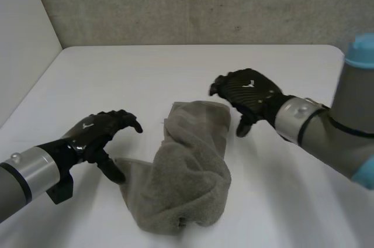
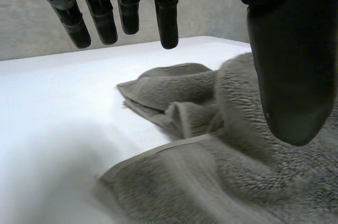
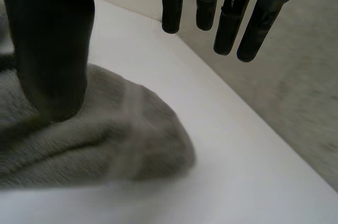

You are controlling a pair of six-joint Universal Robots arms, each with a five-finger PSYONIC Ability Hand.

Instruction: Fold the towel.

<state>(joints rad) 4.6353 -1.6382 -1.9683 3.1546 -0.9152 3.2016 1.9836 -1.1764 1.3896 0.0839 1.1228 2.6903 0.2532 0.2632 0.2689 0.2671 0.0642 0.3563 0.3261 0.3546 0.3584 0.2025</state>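
Hanging straight and a little apart from each other, the fingers (image 2: 166,18) of the left hand (image 1: 96,134) hold nothing, and under them is only the white table (image 1: 175,72). Its thumb (image 2: 296,76) points down over a flat flap of the grey-brown towel (image 1: 190,172); I cannot tell if the tip touches the cloth, but nothing is pinched. The right hand (image 1: 251,93) looks much the same: its fingers (image 3: 229,23) are straight and spread above the table just past the towel's far end, and its thumb (image 3: 53,49) comes down at the far right edge of the cloth, with no grip on it. The towel lies between the two hands as a crumpled heap, thick and bunched at the near side, with the thin flap reaching toward the left hand. Both grey forearms come in from the near corners, and a rough grey wall (image 1: 204,2) stands behind the table.
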